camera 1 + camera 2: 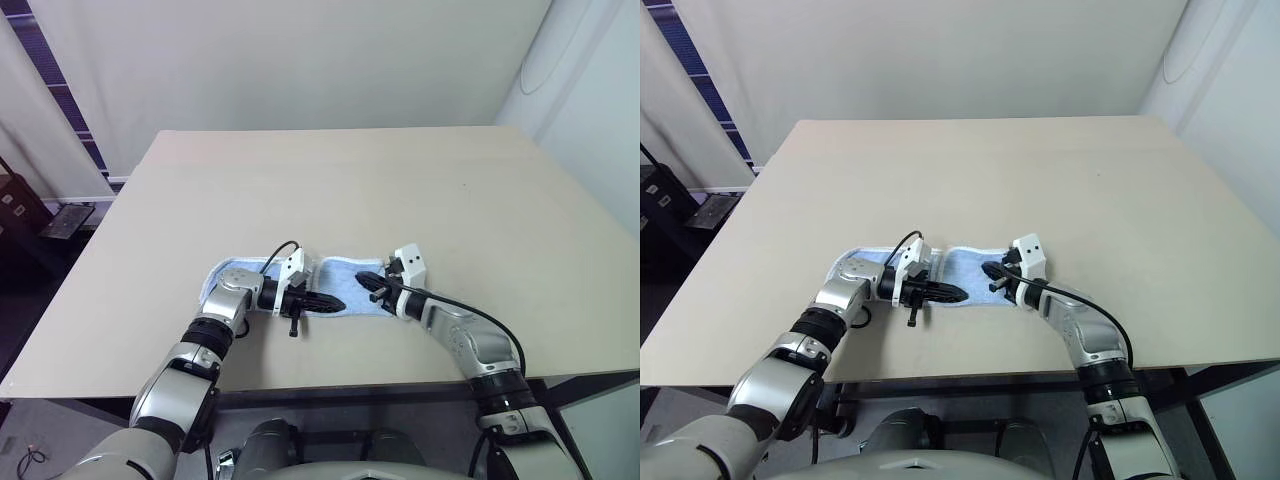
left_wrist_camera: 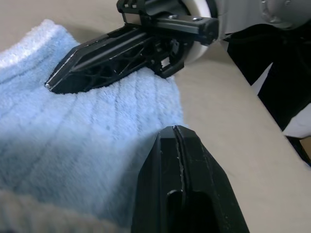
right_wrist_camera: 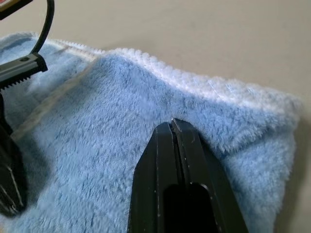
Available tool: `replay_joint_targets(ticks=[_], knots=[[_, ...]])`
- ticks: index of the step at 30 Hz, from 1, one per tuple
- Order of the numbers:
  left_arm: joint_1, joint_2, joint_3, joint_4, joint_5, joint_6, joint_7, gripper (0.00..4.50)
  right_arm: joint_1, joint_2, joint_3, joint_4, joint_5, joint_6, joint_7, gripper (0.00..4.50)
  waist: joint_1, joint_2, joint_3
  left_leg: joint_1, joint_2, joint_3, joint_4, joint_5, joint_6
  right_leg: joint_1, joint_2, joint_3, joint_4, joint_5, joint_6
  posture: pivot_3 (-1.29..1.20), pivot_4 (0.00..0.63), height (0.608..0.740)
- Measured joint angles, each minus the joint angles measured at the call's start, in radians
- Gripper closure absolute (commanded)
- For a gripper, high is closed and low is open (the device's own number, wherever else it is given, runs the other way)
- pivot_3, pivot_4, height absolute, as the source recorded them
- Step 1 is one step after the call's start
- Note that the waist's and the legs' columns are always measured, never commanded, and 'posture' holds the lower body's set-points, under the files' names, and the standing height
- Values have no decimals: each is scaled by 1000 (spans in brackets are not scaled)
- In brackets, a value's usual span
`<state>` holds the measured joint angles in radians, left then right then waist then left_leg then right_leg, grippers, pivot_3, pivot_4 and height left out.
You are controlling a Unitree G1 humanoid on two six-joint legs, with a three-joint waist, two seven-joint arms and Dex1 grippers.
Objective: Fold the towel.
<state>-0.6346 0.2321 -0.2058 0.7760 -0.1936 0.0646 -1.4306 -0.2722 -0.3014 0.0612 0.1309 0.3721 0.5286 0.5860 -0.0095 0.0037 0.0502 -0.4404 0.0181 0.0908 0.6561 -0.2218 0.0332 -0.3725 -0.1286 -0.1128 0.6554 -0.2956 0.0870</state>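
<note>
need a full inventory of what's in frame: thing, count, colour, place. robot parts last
towel: 1, light blue with white edging, lying near the front edge of the table, both hands on it
table: 1, beige top, bearing the towel
curtain: 1, blue and white, hanging at the far left
dark items on the floor: cannot tell the count, black and grey, left of the table
walls: white, behind and to the right of the table
left hand: 1, black fingers, shut, resting on the towel just right of its middle, pointing right
right hand: 1, black fingers, shut, resting on the towel toward its right end, pointing left
</note>
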Motion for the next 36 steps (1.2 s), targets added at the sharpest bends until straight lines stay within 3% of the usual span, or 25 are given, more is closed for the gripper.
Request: replay_joint_targets(ticks=[6, 9, 13, 19, 27, 36], knots=[[6, 68, 87, -134, -99, 190, 4, 2581, 60, -56, -59, -152, 85, 87, 55, 4500, -7, 1, 1, -2, 0, -1, 1, 0, 0, -2, 0, 0, 0, 1, 3, 0, 0, 716], [34, 128, 116, -272, -156, 303, -3, 1409, 59, -57, -64, -220, 118, 117, 61, 3866, -10, 1, 1, -2, 1, -1, 0, 0, 0, -2, 1, 0, 0, 1, 3, 0, 0, 716], [85, 206, 189, -404, -257, 481, 22, 8, 46, -50, -75, -257, 161, 152, 58, 2442, -8, 1, 1, -2, 1, -1, -1, 0, 0, -3, 1, 0, 0, 1, 3, 0, 0, 716], [112, 350, 324, -486, -364, 652, 91, 0, 20, -50, -78, -303, 202, 192, 58, 267, -5, 2, 1, -2, 1, -1, -2, 0, 0, -3, 1, 0, -3, 0, 0, 0, 0, 716], [290, 554, 375, -506, -420, 916, 166, 0, -54, 33, -127, -245, 276, 354, -51, 267, -7, 2, 1, -2, 0, 0, -9, 2, -3, -7, 0, 1, -4, 0, 1, 0, 0, 716], [298, 649, 380, -432, -449, 1101, 191, 0, -73, 112, -168, -199, 367, 457, -94, 267, -5, 2, 2, -3, 0, 2, -12, 2, -3, -10, 0, 3, -6, 1, -3, 0, 0, 716]])
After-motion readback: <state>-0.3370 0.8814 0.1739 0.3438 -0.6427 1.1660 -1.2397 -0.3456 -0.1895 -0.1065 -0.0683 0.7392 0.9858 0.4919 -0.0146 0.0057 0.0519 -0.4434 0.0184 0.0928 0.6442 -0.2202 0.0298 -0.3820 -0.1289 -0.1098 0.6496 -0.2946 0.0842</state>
